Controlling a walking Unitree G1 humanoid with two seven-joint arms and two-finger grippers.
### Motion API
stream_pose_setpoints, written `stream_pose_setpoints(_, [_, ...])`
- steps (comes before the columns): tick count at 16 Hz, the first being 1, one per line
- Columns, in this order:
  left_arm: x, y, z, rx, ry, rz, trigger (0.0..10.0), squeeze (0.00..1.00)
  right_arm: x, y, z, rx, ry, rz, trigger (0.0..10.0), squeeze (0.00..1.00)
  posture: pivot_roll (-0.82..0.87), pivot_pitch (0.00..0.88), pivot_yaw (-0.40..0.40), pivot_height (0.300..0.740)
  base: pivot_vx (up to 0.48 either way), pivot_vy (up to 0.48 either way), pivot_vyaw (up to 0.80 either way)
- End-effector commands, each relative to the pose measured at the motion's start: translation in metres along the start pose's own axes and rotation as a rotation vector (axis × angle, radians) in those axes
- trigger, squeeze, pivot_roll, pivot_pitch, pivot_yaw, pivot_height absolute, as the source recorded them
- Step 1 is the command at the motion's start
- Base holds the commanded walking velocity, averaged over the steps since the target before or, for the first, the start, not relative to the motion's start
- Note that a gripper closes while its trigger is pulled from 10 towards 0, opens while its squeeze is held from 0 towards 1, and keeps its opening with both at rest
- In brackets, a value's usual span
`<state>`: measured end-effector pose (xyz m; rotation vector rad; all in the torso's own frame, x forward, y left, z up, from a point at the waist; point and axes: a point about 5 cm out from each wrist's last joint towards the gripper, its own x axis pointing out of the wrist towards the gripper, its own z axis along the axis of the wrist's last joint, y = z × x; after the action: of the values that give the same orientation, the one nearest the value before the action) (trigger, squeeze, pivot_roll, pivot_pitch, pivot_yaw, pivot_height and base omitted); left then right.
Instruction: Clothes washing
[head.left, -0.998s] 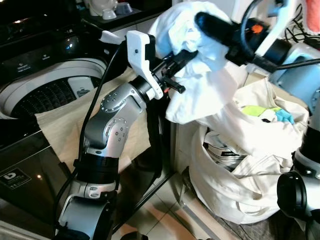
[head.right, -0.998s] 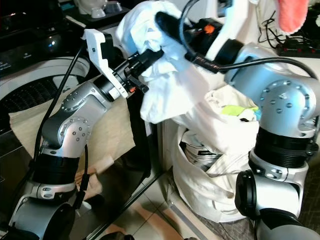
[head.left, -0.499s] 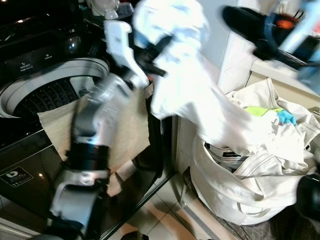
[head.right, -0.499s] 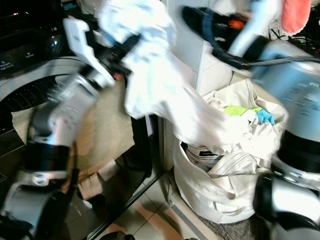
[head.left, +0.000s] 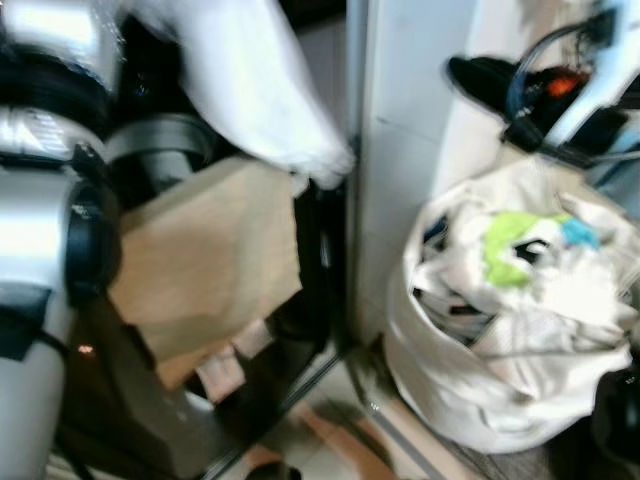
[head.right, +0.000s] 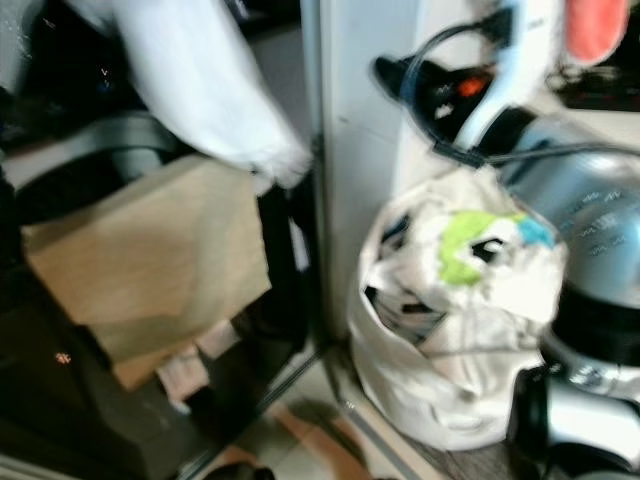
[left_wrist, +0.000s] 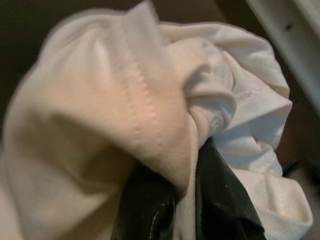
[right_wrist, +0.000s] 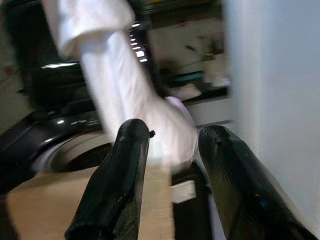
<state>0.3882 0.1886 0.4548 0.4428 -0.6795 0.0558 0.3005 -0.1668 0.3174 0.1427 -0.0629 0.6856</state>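
One white garment (left_wrist: 150, 115) pinched in left fingers (left_wrist: 150, 220), right fingers (right_wrist: 225, 185) apart, laundry bag (head.left: 480, 390) seemingly beside.

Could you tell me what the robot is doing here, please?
It is loading laundry. The left end effector is clamped on a white garment, which hangs above the washing machine and the beige cloth draped over its edge. The right end effector is open and empty, raised above the white laundry bag, which is full of clothes, a lime green piece on top. The head views are blurred.
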Motion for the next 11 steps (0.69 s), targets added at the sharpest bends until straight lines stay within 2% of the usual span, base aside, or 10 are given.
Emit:
stream_pose_setpoints(1, [-0.004,0.002,-0.018,0.091,0.088,0.014,0.0,0.0,0.001,0.012,-0.007,-0.025,0.027,0.024,10.0,0.0,-0.1,0.0,0.13,0.74,0.0,0.0,0.0])
stream_pose_setpoints(2, [-0.006,0.002,-0.026,0.129,0.118,0.017,0.0,0.0,0.002,0.016,-0.012,-0.026,0.042,0.029,10.0,0.0,-0.1,0.0,0.134,0.74,0.0,0.0,0.0])
stream_pose_setpoints(3, [-0.02,-0.003,-0.059,0.169,0.242,0.017,0.0,0.0,0.001,0.02,-0.023,-0.015,0.07,0.021,10.0,0.0,-0.12,0.0,0.139,0.74,0.0,0.0,0.0])
stream_pose_setpoints(5, [-0.052,-0.017,-0.116,0.086,0.511,0.008,0.0,0.0,-0.001,0.022,-0.029,0.006,0.081,0.007,10.0,0.0,-0.14,0.0,0.14,0.74,0.0,0.0,0.0])
stream_pose_setpoints(6, [-0.074,-0.022,-0.144,0.034,0.658,0.032,10.0,0.0,-0.001,0.025,-0.032,0.009,0.088,0.003,10.0,0.0,-0.14,0.0,0.141,0.74,0.0,0.0,0.0])
stream_pose_setpoints(7, [-0.088,-0.027,-0.159,-0.039,0.737,0.051,10.0,0.0,-0.001,0.026,-0.034,0.01,0.095,0.003,10.0,0.0,-0.15,0.0,0.142,0.74,0.0,0.0,0.0])
stream_pose_setpoints(8, [-0.113,-0.033,-0.182,-0.115,0.869,0.065,10.0,0.0,-0.001,0.03,-0.038,0.009,0.111,0.008,10.0,0.0,-0.16,0.0,0.143,0.74,0.0,0.0,0.0])
stream_pose_setpoints(9, [-0.125,-0.033,-0.192,-0.101,0.924,0.063,10.0,1.0,-0.002,0.034,-0.042,0.012,0.121,0.017,10.0,0.0,-0.16,0.0,0.144,0.74,0.0,0.0,0.0])
stream_pose_setpoints(11, [-0.135,-0.029,-0.2,-0.149,0.975,0.122,10.0,1.0,-0.002,0.039,-0.045,0.015,0.133,0.029,10.0,0.0,-0.16,0.0,0.144,0.74,0.0,0.0,0.0])
